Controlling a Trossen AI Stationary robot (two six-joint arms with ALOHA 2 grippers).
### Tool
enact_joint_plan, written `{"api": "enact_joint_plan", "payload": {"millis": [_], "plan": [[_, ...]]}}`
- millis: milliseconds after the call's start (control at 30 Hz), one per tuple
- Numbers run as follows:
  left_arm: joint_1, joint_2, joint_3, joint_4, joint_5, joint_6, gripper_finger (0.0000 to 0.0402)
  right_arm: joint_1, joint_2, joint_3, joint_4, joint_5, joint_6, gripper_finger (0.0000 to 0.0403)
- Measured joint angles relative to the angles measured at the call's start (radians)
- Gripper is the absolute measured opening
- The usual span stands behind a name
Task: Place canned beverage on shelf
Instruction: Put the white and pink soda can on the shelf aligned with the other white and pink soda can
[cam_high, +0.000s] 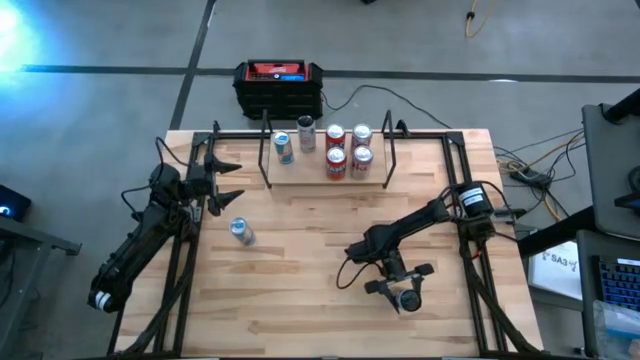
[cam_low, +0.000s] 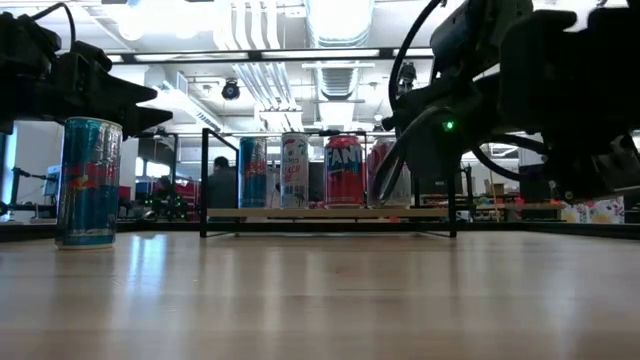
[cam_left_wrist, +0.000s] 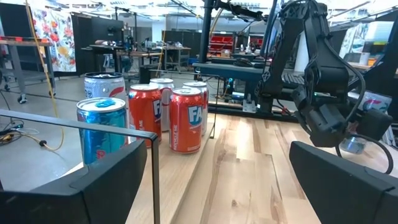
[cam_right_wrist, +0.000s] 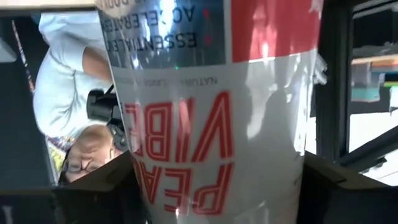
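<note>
Right pincer (cam_high: 404, 292) is opening around a white can (cam_right_wrist: 217, 106) (red lettering), well apart from the shelf (cam_high: 300, 178); left pincer (cam_high: 222, 182) hangs apart.

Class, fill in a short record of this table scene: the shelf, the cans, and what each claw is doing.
Shelf: light-wood plank with black rod ends, at the table's far edge
Cans on shelf: six, two of them red
Loose can: blue can upright on the table, in front of the shelf's left end
Left claw: open, empty, beside the shelf's left end
Right claw: near the table's front, around a white can with red lettering
Task status: white can not yet on the shelf
</note>
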Motion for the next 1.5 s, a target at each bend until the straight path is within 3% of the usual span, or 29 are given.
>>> {"api": "enact_joint_plan", "payload": {"millis": [200, 567, 800, 1033, 1300, 1500], "plan": [[0.0, 0.0, 0.0, 0.0, 0.0, 0.0, 0.038, 0.002, 0.0, -0.002, 0.002, 0.067, -0.02, 0.0266], [0.0, 0.0, 0.0, 0.0, 0.0, 0.0, 0.038, 0.002, 0.0, -0.002, 0.005, 0.089, 0.001, 0.0271], [0.0, 0.0, 0.0, 0.0, 0.0, 0.0, 0.038, -0.007, 0.0, -0.002, -0.006, 0.169, 0.002, 0.0321], [0.0, 0.0, 0.0, 0.0, 0.0, 0.0, 0.038, -0.01, -0.007, -0.002, -0.007, 0.158, 0.009, 0.0367], [0.0, 0.0, 0.0, 0.0, 0.0, 0.0, 0.038, -0.01, -0.093, -0.002, -0.01, 0.157, 0.027, 0.037], [0.0, 0.0, 0.0, 0.0, 0.0, 0.0, 0.038, -0.01, -0.2, -0.002, -0.01, 0.256, 0.107, 0.037]]}}
